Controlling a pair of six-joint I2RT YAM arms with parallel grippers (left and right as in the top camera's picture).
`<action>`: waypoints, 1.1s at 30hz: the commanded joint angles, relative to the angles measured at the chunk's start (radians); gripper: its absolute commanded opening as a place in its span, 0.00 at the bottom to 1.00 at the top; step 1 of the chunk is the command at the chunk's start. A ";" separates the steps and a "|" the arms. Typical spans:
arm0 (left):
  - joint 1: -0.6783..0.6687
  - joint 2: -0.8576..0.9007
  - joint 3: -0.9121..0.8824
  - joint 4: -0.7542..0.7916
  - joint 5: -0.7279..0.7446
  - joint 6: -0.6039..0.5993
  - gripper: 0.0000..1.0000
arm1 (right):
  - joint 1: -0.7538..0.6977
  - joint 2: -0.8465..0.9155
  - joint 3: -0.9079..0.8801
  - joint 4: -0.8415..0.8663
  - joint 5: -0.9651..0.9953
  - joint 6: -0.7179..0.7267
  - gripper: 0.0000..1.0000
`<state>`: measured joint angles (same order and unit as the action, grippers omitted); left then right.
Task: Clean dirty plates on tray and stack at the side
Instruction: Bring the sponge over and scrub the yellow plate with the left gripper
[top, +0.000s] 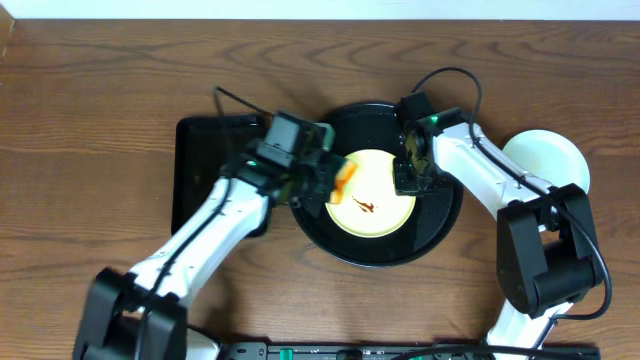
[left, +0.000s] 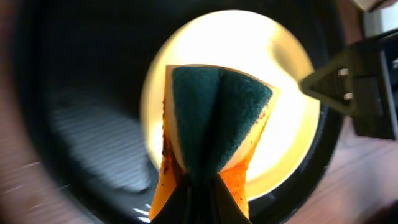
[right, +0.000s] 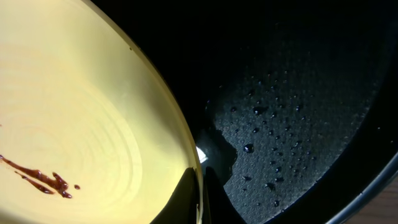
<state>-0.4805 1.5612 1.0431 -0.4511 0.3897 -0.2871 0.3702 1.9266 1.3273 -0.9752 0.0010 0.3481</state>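
A pale yellow plate (top: 375, 200) with a brown sauce smear (top: 366, 208) lies in the round black tray (top: 440, 225). My right gripper (top: 410, 178) is shut on the plate's right rim; in the right wrist view the fingers (right: 200, 199) pinch the rim of the yellow plate (right: 81, 118). My left gripper (top: 325, 180) is shut on a folded orange and green sponge (top: 343, 180) at the plate's left edge. In the left wrist view the sponge (left: 214, 118) hangs over the plate (left: 292, 124). A pale plate (top: 545, 160) lies on the table at the far right.
A smaller black rectangular tray (top: 205, 160) lies left of the round tray, partly under my left arm. Water drops (right: 273, 130) dot the wet round tray floor. The wooden table (top: 100, 100) spreads around both trays.
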 joint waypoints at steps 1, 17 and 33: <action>-0.040 0.046 0.019 0.033 0.029 -0.124 0.07 | 0.018 -0.011 -0.009 -0.005 0.017 -0.005 0.01; -0.179 0.249 0.019 0.197 0.166 -0.291 0.08 | 0.018 -0.011 -0.009 -0.005 0.017 -0.005 0.01; -0.177 0.260 0.016 0.108 -0.227 -0.245 0.08 | 0.017 -0.011 -0.009 -0.036 0.025 -0.005 0.01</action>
<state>-0.6632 1.8141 1.0481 -0.3290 0.3046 -0.5640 0.3801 1.9266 1.3266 -1.0008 0.0013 0.3481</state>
